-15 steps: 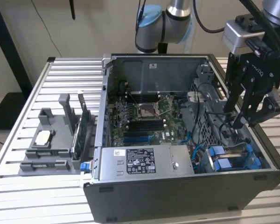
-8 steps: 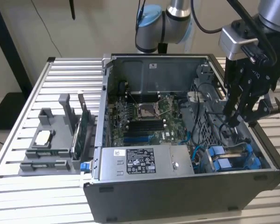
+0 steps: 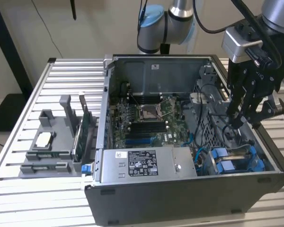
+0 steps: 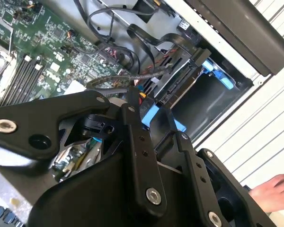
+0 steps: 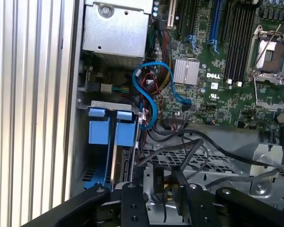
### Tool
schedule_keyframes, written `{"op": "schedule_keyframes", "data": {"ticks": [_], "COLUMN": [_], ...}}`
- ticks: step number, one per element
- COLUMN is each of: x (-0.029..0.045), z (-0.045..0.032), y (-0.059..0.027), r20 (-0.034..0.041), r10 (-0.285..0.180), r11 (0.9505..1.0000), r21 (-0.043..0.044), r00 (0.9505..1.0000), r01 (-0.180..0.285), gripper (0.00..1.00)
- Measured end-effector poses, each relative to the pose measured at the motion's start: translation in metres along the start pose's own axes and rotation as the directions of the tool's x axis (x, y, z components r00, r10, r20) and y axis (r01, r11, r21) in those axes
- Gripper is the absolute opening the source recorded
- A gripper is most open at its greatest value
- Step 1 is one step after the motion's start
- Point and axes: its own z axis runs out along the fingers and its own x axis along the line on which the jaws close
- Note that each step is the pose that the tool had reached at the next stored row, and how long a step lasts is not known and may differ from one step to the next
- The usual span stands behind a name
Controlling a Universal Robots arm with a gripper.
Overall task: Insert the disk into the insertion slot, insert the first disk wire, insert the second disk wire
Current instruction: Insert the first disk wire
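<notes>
gripper (image 5: 163, 191) | over black cables (image 5: 199, 151) | blue carrier (image 5: 106, 132) partly hidden behind it

The table (image 3: 33, 203) is ribbed bare metal, the case (image 3: 180, 201) matt dark metal, its rails (image 3: 229, 161) glossy blue plastic, the gripper (image 3: 244, 123) matt black.

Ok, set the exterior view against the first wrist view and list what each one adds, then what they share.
Exterior view: the grey parts holder on the slatted table beside the case, and the arm's joints above.
First wrist view: the silver heat sink and coloured wires beside the power-supply box.
Shared: that box, the processor socket, the insertion slot's blue rails and the gripper.
</notes>
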Motion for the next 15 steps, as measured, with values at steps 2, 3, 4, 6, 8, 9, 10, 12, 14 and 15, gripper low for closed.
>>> {"op": "schedule_keyframes", "data": {"ticks": [2, 3, 4, 6, 8, 9, 10, 12, 14, 15], "x": [0.0000, 0.0000, 0.0000, 0.0000, 0.0000, 0.0000, 0.0000, 0.0000, 0.0000, 0.0000], "z": [0.0000, -0.0001, 0.0000, 0.0000, 0.0000, 0.0000, 0.0000, 0.0000, 0.0000, 0.0000], "y": [0.0000, 0.0000, 0.0000, 0.0000, 0.0000, 0.0000, 0.0001, 0.0001, 0.0003, 0.0003], "r20": [0.0003, 0.0007, 0.0014, 0.0026, 0.0035, 0.0040, 0.0043, 0.0044, 0.0045, 0.0045], "r10": [0.000, 0.000, 0.000, 0.000, 0.000, 0.000, 0.000, 0.000, 0.000, 0.000], "r11": [1.0000, 1.0000, 1.0000, 1.0000, 1.0000, 1.0000, 1.0000, 1.0000, 1.0000, 1.0000], "r21": [0.0001, 0.0001, 0.0002, 0.0003, 0.0004, 0.0005, 0.0005, 0.0005, 0.0005, 0.0005], "r00": [1.0000, 1.0000, 1.0000, 1.0000, 1.0000, 1.0000, 1.0000, 1.0000, 1.0000, 1.0000], "r01": [0.000, 0.000, 0.000, 0.000, 0.000, 0.000, 0.000, 0.000, 0.000, 0.000], "gripper": [0.35, 0.35, 0.27, 0.27, 0.27, 0.27, 0.27, 0.25, 0.19, 0.19]}}
